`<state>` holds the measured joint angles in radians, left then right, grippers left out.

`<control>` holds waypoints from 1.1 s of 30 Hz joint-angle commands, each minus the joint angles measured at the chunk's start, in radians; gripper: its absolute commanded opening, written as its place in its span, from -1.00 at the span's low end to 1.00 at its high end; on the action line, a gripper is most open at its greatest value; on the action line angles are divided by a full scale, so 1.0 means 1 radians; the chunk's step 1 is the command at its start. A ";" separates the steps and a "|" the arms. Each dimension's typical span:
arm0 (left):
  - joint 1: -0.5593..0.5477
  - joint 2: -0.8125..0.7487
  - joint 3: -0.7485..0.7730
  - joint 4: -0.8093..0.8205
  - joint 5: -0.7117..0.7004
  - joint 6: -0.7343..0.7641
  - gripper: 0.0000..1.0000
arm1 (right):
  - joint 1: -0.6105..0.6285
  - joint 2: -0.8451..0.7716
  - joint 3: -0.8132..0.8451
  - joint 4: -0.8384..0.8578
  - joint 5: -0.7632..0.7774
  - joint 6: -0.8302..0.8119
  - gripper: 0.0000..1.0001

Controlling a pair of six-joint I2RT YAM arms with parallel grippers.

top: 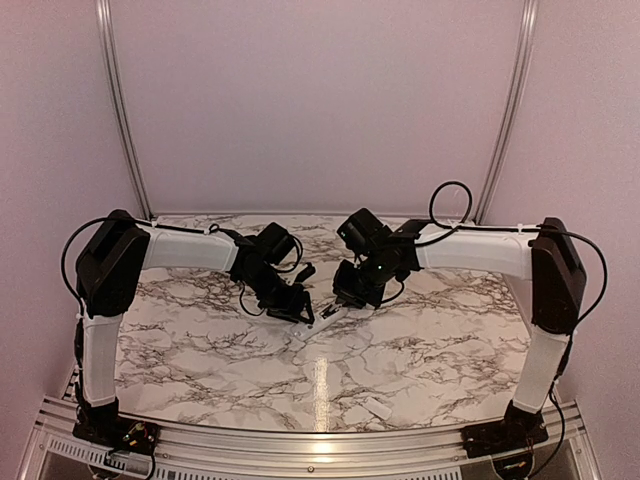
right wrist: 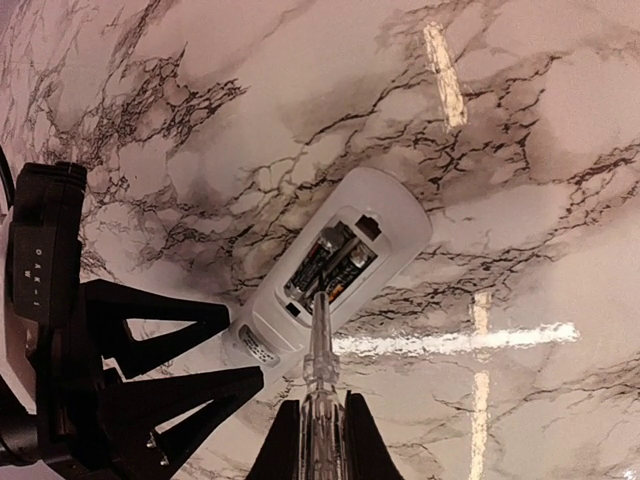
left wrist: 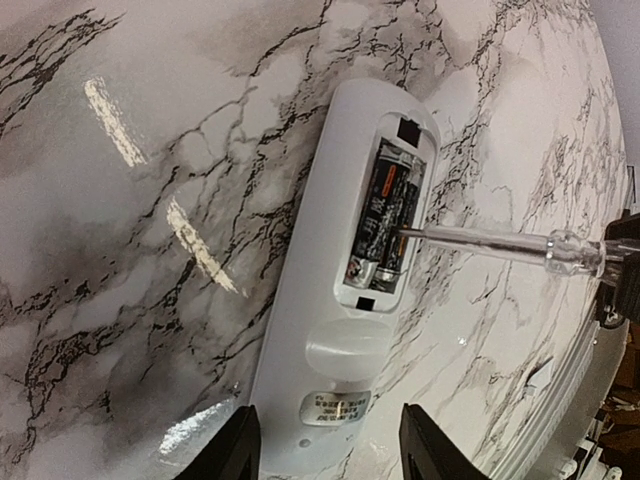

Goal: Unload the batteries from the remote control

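Two batteries (left wrist: pixel 385 220) sit in the open bay of the remote control (left wrist: pixel 320 250), none out. The left gripper (left wrist: pixel 330 415) straddles the remote's end, contact unclear. The right gripper (right wrist: pixel 320 405) clamps the silvery tool (left wrist: pixel 480 238), tip at the batteries.

No text readable, silver sticker (left wrist: pixel 335 408) on the remote control (left wrist: pixel 320 250) carries print too fine to read, batteries (left wrist: pixel 385 215) bear blurred pale lettering, white marks on the left gripper (right wrist: pixel 243 345) body illegible.
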<state>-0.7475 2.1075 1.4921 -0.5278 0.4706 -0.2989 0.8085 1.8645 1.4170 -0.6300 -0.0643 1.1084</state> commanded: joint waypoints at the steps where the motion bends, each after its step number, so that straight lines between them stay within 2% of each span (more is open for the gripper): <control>1: -0.004 0.020 0.003 0.018 0.023 -0.011 0.00 | 0.000 0.026 -0.010 -0.041 -0.030 -0.044 -1.00; 6: -0.003 0.023 0.003 0.022 0.022 -0.023 -0.01 | -0.004 0.017 -0.014 -0.022 -0.044 -0.064 -1.00; 23: -0.004 0.021 -0.009 0.078 0.009 -0.095 -0.04 | -0.005 0.048 0.150 -0.103 -0.045 -0.155 -1.00; 33: -0.004 -0.012 -0.051 0.112 -0.011 -0.133 -0.05 | -0.011 0.047 0.157 -0.111 -0.060 -0.196 -1.00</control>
<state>-0.7479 2.1094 1.4628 -0.4442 0.4709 -0.4137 0.8036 1.8999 1.5440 -0.7189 -0.1169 0.9432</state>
